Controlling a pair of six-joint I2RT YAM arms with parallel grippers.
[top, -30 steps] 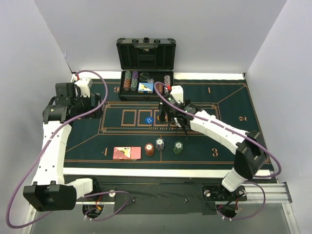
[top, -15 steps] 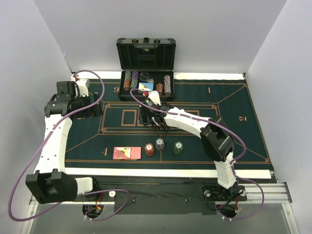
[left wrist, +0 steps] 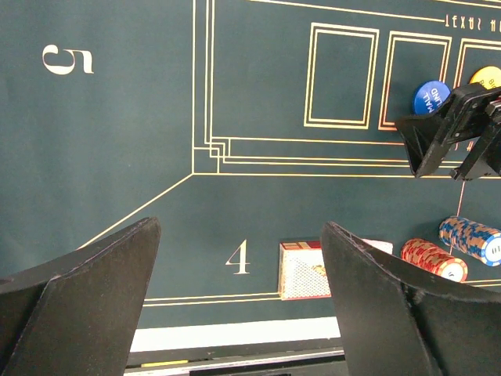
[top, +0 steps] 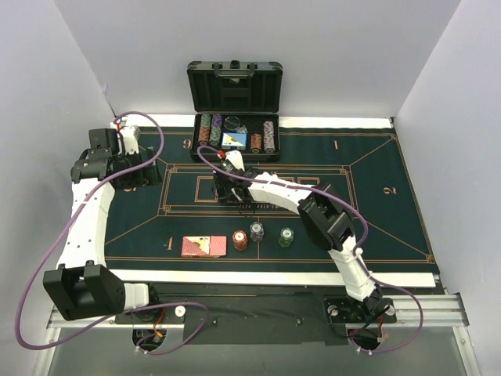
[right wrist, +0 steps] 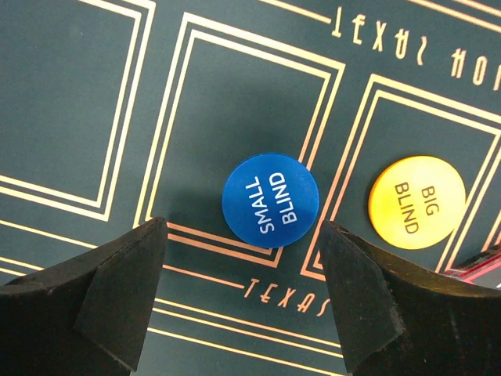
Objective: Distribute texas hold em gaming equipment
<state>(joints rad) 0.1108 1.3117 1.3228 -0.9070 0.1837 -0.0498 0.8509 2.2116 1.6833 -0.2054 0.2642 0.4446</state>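
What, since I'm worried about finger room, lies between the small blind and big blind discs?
Only bare green felt crossed by printed gold frame lines. The small blind disc and big blind disc lie apart, as the right wrist view shows.

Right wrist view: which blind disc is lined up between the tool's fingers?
The blue SMALL BLIND disc; the yellow BIG BLIND disc sits off-centre, beside it.

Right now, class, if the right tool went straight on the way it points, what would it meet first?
Probably the blue SMALL BLIND disc, flat on the felt mat, framed by the open right tool; depth is unclear.
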